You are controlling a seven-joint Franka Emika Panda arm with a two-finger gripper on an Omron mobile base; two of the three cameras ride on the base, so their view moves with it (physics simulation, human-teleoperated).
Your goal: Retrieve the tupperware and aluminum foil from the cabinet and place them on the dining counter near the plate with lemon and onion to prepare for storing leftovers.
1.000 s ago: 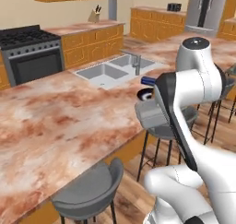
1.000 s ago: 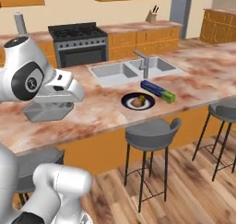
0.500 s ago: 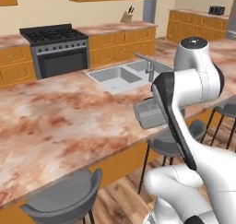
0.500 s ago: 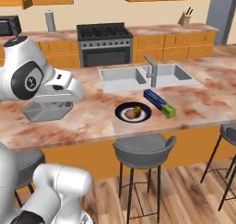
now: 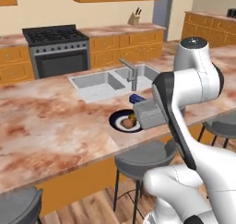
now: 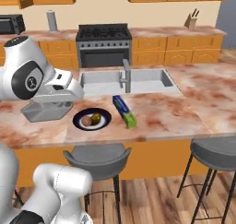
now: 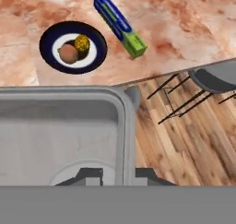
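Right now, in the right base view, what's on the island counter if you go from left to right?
The tupperware held in the claw, then the plate with the onion and then the lemon on it, then the aluminum foil.

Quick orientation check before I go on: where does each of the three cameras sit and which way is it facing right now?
Left base view: behind the arm, left side, facing the dining counter; arm at lower right, tupperware beside the plate.
Right base view: behind, right side, same counter; arm at left.
Hand view: on the hand, looking down past the tupperware's rim at the counter edge.
Shared: plate, onion, lemon, aluminum foil.
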